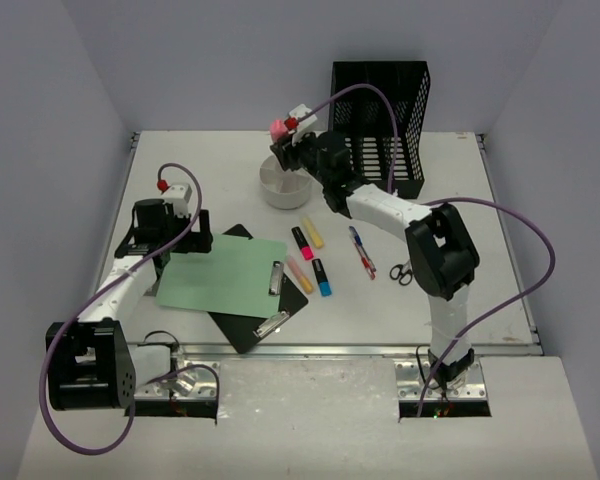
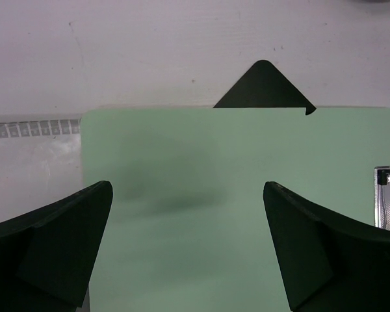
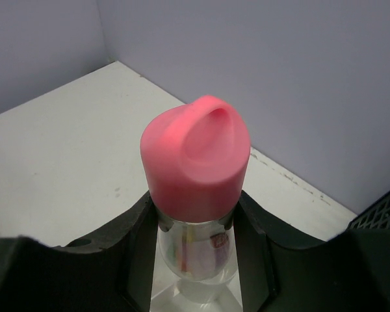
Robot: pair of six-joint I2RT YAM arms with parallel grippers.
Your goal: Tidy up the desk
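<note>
The white desk (image 1: 460, 200) holds a green clipboard (image 1: 225, 272) lying across a black clipboard (image 1: 252, 330). My left gripper (image 1: 163, 250) hovers open and empty over the green clipboard's left end (image 2: 234, 162), with its fingers (image 2: 65, 227) wide apart. My right gripper (image 1: 285, 140) is shut on a clear glue bottle with a pink cap (image 1: 278, 129), held above a round white cup (image 1: 285, 187). In the right wrist view the pink-capped bottle (image 3: 195, 156) sits upright between the closed jaws of that gripper (image 3: 195, 218).
A black mesh file rack (image 1: 380, 120) stands at the back right. Pink (image 1: 302, 243), yellow (image 1: 313, 233), peach (image 1: 299, 273) and blue (image 1: 322, 277) highlighters, two pens (image 1: 362, 250) and small scissors (image 1: 402, 271) lie mid-desk. The black clipboard's corner (image 2: 263, 88) and the green clipboard's metal clip (image 2: 388, 198) show.
</note>
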